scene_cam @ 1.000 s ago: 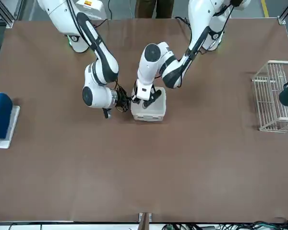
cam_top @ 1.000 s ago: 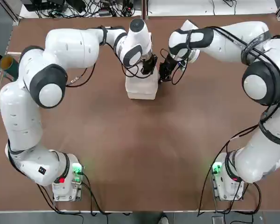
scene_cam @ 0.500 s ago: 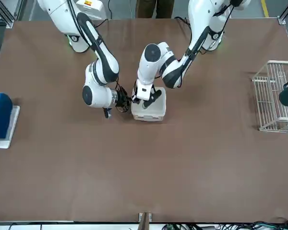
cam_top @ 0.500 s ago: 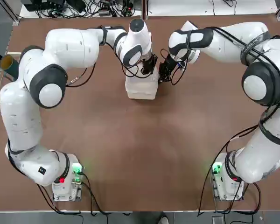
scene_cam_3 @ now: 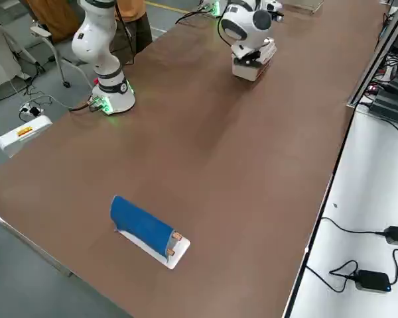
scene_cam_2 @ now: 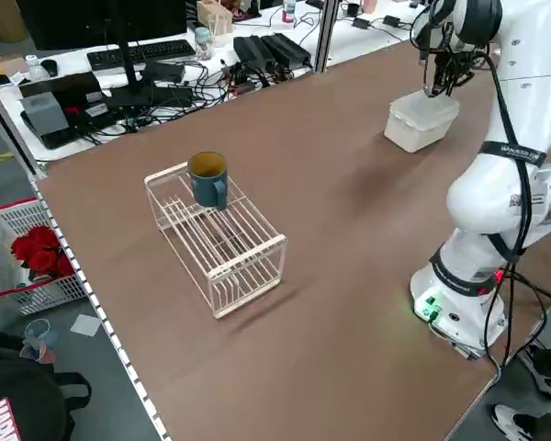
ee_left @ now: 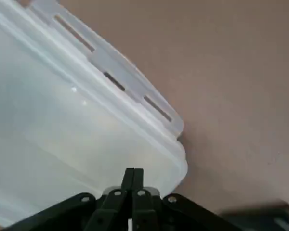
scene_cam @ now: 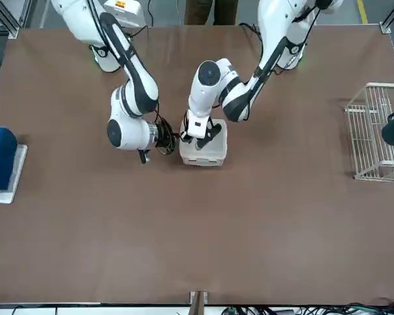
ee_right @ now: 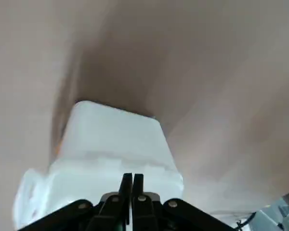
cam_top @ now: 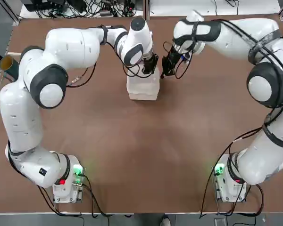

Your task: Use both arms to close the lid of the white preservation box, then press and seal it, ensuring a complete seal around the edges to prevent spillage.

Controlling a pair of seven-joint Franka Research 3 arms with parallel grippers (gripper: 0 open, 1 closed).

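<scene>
judging the box point(cam_top: 142, 87) light, thin and slippery; i'd press the lid point(ee_left: 62, 125) rim. left gripper point(ee_left: 133, 175) and right gripper point(ee_right: 131, 180) both pinched closed, holding nothing.

Glossy white arms point(cam_top: 70, 47) (black joint rings) trail black cables.

**Room around the brown table**

Landmark: brown table point(scene_cam_2: 285, 211). Beyond its far edge, a white bench point(scene_cam_2: 92, 69) with a keyboard point(scene_cam_2: 138, 53), black power bricks point(scene_cam_2: 271, 50) and tangled cables. Off the wire-rack point(scene_cam_2: 216, 239) end, grey floor with a white basket of red flowers point(scene_cam_2: 32, 257). On the same long side as the bench, a white ledge point(scene_cam_3: 365, 218) with black adapters point(scene_cam_3: 371, 279) and cords. Grey floor point(scene_cam_3: 20, 73) past the near end, chair legs, a white box point(scene_cam_3: 20, 136)
</scene>
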